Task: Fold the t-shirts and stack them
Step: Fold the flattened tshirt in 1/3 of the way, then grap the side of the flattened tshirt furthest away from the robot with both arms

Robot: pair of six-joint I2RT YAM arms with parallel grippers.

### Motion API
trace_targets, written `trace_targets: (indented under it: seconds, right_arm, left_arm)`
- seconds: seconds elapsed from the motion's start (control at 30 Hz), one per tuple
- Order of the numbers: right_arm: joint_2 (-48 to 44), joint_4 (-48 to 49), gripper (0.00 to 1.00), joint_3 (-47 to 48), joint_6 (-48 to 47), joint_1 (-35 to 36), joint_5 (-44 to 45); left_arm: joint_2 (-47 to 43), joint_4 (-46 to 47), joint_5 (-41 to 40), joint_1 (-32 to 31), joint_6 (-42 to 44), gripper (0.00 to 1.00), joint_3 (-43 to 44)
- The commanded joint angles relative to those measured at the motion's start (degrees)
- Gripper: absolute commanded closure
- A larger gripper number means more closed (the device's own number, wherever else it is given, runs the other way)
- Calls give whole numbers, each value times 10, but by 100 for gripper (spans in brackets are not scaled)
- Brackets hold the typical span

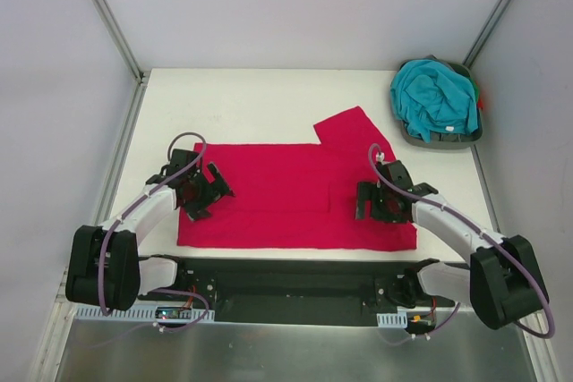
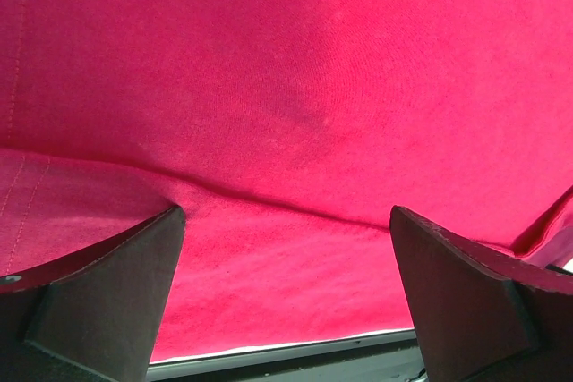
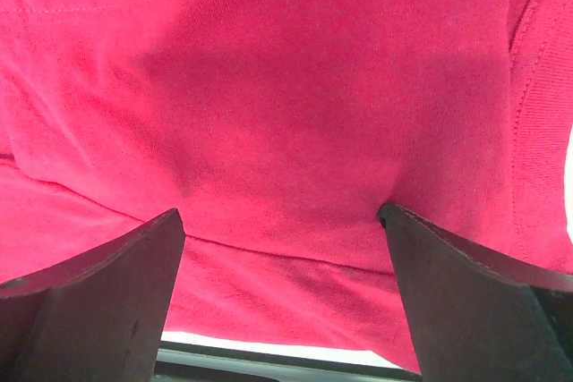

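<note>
The crimson-red t-shirt (image 1: 286, 194) lies spread flat on the white table, folded into a wide band, with one sleeve (image 1: 354, 130) sticking out at the back right. My left gripper (image 1: 204, 192) is open, low over the shirt's left end; red cloth (image 2: 286, 131) fills its view between the spread fingers (image 2: 98, 284). My right gripper (image 1: 365, 199) is open, pressed down on the shirt's right part; the cloth (image 3: 286, 131) dimples at the right fingertip (image 3: 394, 216). The teal t-shirt (image 1: 435, 98) lies bunched in the tray at the back right.
The dark grey-green tray (image 1: 474, 134) stands at the back right corner. White walls with metal posts (image 1: 107, 15) close in the table. The table's near edge (image 2: 269, 351) runs just beyond the shirt's hem, by the arm bases.
</note>
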Motion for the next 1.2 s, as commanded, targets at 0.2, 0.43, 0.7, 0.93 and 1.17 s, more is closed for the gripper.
trace_targets:
  seconds: [0.2,0.43,0.7,0.93,1.17]
  right_arm:
    - [-35,-62,4,-28,19,-8,43]
    - [-83,-79,4,45,-1,-9,48]
    - [12,41,4,199,-44,-14,86]
    - [341,-51,4,571,-91,-29,153]
    - [609,-120,4,897,-96,-56,161]
  left_arm:
    - [-14,-52,-27,-7,-24,1,-25]
    - [-43,-99,-88,-6,-20,1,47]
    - [58,-129,-213,8,-9,1,228]
    - [288,-172,-174,64,18,1,465]
    - [464,-245,-209,73,39,3,667]
